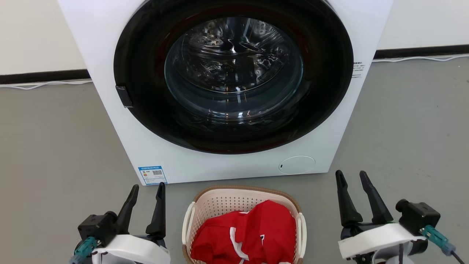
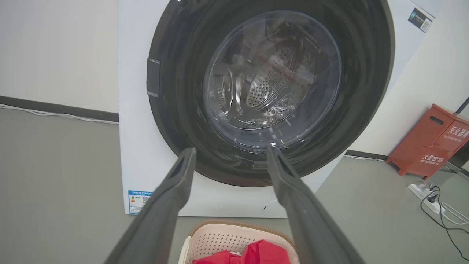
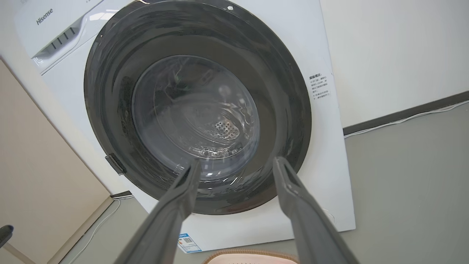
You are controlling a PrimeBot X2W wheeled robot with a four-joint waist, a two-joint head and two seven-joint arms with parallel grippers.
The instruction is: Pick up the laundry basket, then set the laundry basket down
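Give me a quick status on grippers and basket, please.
Left gripper open, empty. Right gripper open, empty. Cream-white perforated plastic laundry basket on floor between them, red cloth inside, ungrasped. White washing machine behind it.

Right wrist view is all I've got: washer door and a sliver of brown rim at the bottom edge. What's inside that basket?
Observer: The laundry basket holds a red garment with white trim.
Operator: Where are the grippers relative to it?
Observer: In the head view the left gripper and the right gripper flank it, both open, neither touching it.
Operator: Anything else on the floor?
Observer: The left wrist view shows a red box against the wall and a power strip with cables, at that view's right of the washing machine.
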